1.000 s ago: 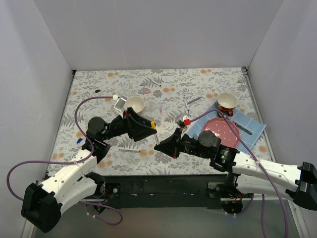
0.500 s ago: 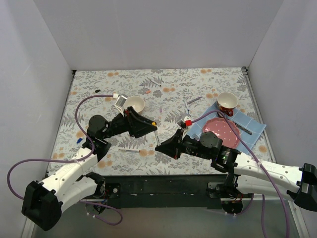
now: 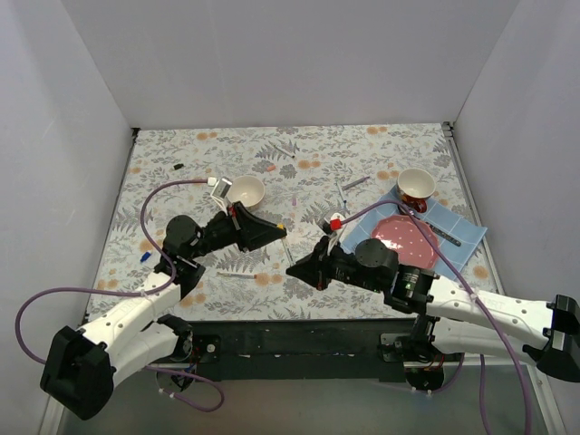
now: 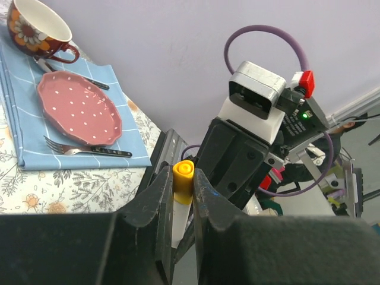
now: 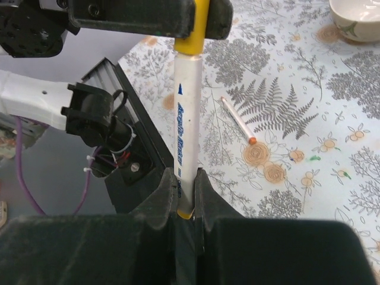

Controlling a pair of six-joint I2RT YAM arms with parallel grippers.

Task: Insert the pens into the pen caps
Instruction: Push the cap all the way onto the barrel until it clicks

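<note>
1. The left gripper (image 4: 183,185) is clenching on a short yellow plastic pen cap (image 4: 183,171). The right gripper (image 5: 186,199) is clamping the lower end of a white-barrelled marker pen (image 5: 187,119). Together they are holding it in the air over the near middle of the flower-print tablecloth (image 3: 381,145).
2. They are gripping opposite ends so the arms can be pushing pen and cap together along one line. I'd judge the cap is seating on the tip right now.
3. The right wrist view is giving the whole barrel running up into the left jaws. It is also showing a spare thin pen with an orange tip (image 5: 237,119) lying flat on the cloth by the near edge.
4. The left wrist view is showing the yellow piece at a slant. It is catching the pink dotted plate (image 4: 80,110) on the blue checked napkin (image 4: 18,119) toward the left edge.
5. The overhead view is barely resolving the held pen.
</note>
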